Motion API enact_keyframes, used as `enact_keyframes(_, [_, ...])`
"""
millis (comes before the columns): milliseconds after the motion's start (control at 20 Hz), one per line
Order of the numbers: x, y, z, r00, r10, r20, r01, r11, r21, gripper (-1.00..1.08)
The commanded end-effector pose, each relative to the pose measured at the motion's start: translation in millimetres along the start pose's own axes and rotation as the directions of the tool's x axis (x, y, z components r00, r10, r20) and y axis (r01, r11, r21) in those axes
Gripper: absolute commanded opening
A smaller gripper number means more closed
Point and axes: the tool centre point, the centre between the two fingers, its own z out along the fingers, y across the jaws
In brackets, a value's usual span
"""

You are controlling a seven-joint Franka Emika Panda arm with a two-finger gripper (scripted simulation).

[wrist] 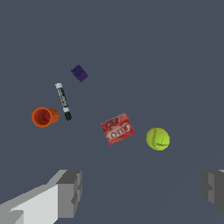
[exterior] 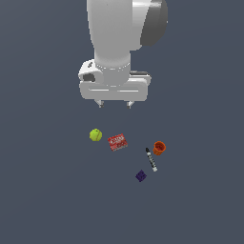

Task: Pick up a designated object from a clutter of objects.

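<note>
Orange cup (exterior: 159, 147) upright beside marker (exterior: 151, 159), red box (exterior: 117, 142) label legible, fingers (exterior: 115, 104) apart above.

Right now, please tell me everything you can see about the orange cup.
The orange cup is small and plain orange, with a round rim and a darker hollow. It looks smooth, like plastic, and empty. In the wrist view it seems to stand upright, its mouth facing the camera. It rests on the dark surface at the clutter's edge toward the exterior view's right, beside the marker's black end, close but apparently not touching. The gripper is high above, holding nothing.
</note>
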Motion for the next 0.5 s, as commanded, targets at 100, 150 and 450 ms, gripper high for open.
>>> enact_keyframes(100, [0, -1, -2, 1.000, -0.005, -0.003, 0.005, 1.000, -0.001, 1.00])
enact_keyframes(150, [1, -3, -3, 1.000, -0.011, -0.006, 0.011, 1.000, -0.001, 1.00])
enact_keyframes(450, [5, -17, -19, 0.998, -0.063, -0.032, 0.063, 0.998, -0.009, 1.00])
